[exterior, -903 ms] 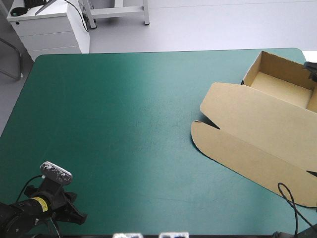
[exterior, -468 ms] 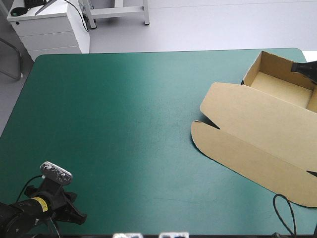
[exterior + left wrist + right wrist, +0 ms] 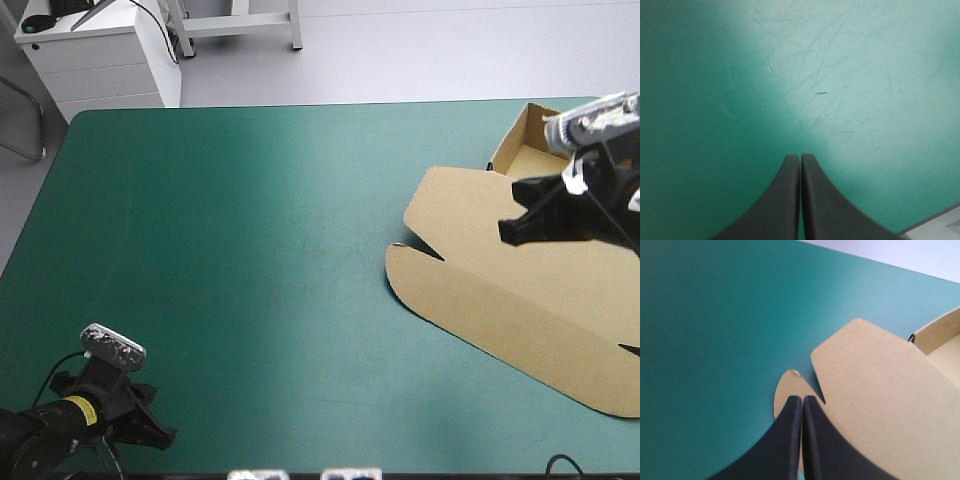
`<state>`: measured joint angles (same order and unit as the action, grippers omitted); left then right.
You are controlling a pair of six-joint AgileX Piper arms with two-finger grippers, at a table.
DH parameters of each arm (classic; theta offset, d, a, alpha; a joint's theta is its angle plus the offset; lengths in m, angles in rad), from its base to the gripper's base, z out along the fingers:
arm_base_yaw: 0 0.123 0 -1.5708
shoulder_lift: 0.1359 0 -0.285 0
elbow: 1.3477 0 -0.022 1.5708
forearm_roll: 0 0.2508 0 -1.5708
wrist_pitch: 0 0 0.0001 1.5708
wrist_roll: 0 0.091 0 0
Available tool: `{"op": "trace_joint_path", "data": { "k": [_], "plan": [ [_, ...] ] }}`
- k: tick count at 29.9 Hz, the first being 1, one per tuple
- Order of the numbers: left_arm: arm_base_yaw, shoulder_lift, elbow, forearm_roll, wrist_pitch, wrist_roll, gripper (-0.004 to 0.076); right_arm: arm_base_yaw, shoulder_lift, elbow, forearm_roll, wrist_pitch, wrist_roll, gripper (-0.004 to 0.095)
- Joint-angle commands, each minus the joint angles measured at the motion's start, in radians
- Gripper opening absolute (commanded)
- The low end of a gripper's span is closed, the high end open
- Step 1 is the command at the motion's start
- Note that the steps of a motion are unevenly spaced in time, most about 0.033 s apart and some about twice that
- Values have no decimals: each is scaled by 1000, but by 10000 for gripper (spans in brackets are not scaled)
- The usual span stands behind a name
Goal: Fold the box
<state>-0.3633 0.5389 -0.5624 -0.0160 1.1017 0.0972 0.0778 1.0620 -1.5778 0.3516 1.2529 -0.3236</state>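
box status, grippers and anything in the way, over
Left gripper shut, over bare teal-green cover. Right gripper shut, over the box lid. Tray open, lid flat. Nothing in the way.

White drawer cabinet (image 3: 95, 62) on pale grey floor (image 3: 430, 50)

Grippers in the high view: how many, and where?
2. The left gripper is at the near left corner of the teal-green table, fingers shut. The right gripper hangs over the flat lid of the box near the right edge, also shut. None hidden.
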Motion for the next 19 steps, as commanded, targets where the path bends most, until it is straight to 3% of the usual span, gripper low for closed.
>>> {"op": "trace_joint_path", "data": {
  "k": [1,12,19],
  "plan": [
    [0,2,-23,-1,-52,-3,-8,27,-100,119,-7,-15,-1,-8],
    [0,2,-23,-8,-62,-3,-8,28,-470,698,-1,-257,-8,-8],
    [0,2,0,-8,-88,-1,-8,28,-652,927,-1,-315,-15,-14]
  ]
}}
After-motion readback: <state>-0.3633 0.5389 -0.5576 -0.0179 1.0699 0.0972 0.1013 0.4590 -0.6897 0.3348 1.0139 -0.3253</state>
